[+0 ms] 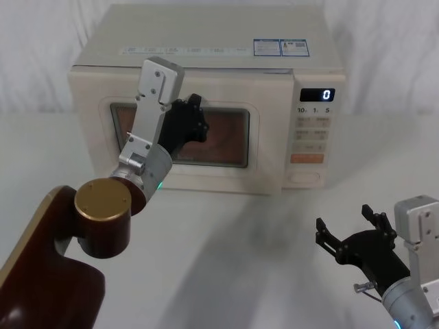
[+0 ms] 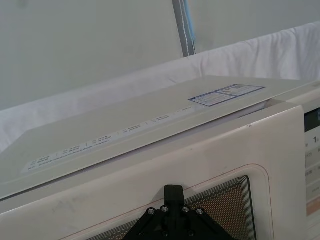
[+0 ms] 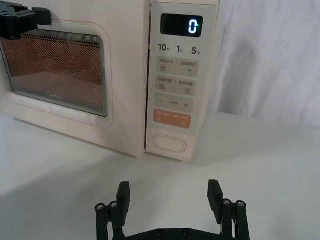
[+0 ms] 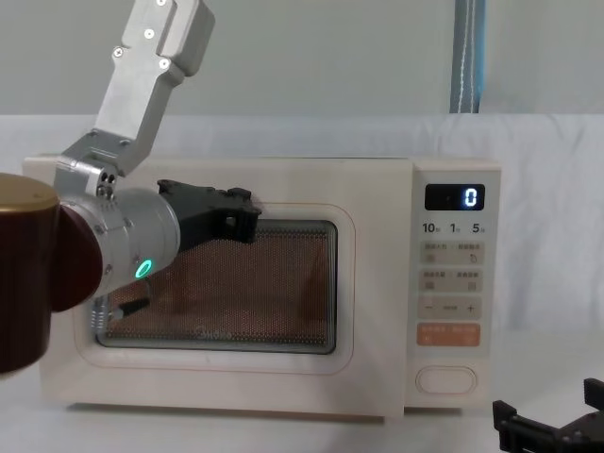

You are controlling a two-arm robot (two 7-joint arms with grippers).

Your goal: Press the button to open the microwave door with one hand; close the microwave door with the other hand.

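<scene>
The microwave door (image 1: 267, 154), a cream panel with a dark window, looks a crack ajar at its right edge, close to the body. My left gripper (image 1: 195, 120) is shut, its tip against the upper part of the door window (image 4: 241, 219); that tip also appears in the left wrist view (image 2: 173, 192). The wide cream button (image 1: 304, 179) sits at the bottom of the control panel (image 3: 170, 143). My right gripper (image 1: 348, 221) hovers open above the table in front of the panel, well short of the button (image 3: 169, 195).
The microwave (image 1: 206, 41) stands on a white-draped table (image 1: 226, 247) with white cloth behind. The display (image 3: 181, 25) reads 0, and an orange key (image 3: 171, 120) sits just above the button. Bare tabletop lies between the right gripper and the microwave.
</scene>
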